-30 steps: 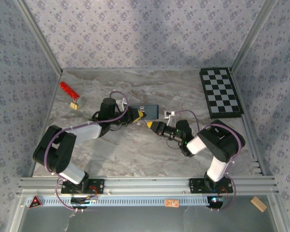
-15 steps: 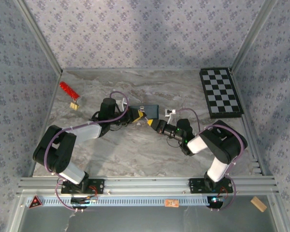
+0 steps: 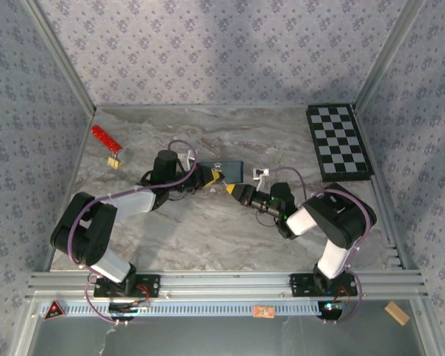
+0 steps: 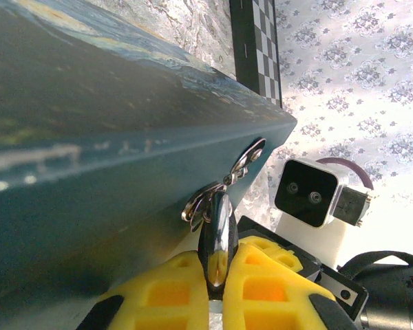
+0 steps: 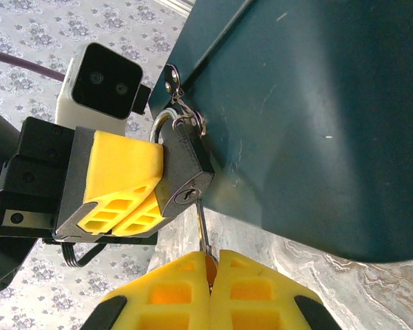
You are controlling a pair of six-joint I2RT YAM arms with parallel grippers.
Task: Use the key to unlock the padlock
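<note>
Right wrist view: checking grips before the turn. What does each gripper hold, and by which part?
The left gripper clamps the padlock by its body. The right gripper pinches the key by its rear end, blade tip at the keyhole.

Pale floral wallpaper (image 3: pixel 222 52) covers the walls around a grey marbled tabletop (image 3: pixel 208 230), edged in front by aluminium rails (image 3: pixel 222 282).

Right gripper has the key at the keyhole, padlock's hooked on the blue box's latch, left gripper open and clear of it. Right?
No. The left gripper is shut on the padlock, as the right wrist view shows. The right gripper does hold the key at the keyhole, and the padlock hangs on the blue box's latch.
</note>
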